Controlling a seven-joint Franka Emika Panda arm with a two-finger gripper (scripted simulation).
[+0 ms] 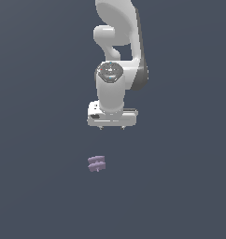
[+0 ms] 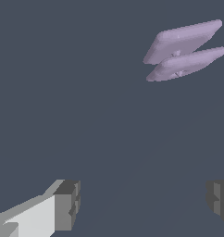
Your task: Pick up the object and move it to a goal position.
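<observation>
While nothing is held between its fingers, the gripper [image 1: 112, 127] is seen hanging over a plain dark grey surface [image 1: 35, 186], with its jaws spread wide apart. In the wrist view the gripper [image 2: 141, 203] is shown by two dark grey fingertips [image 2: 67, 203], set far from each other with only bare surface between them.

Nearest in the exterior view, the object [image 1: 96, 163] is found lying on the surface, below the gripper in the picture and slightly toward the exterior view's left of it. It is well apart from the gripper and is touched by neither finger. No edge or corner of the surface is shown in either view, so the object cannot be placed against them; it can only be said to lie near the middle of the exterior view.

The object [image 2: 184, 51] is made out in the wrist view as two flat pale lilac bars, one stacked just over the other and joined by small pegs in the middle. It is seen clear of the fingertips, outside the gap between them.

Farther back, the white arm [image 1: 117, 42] is seen rising from the gripper to the upper edge of the exterior view.
</observation>
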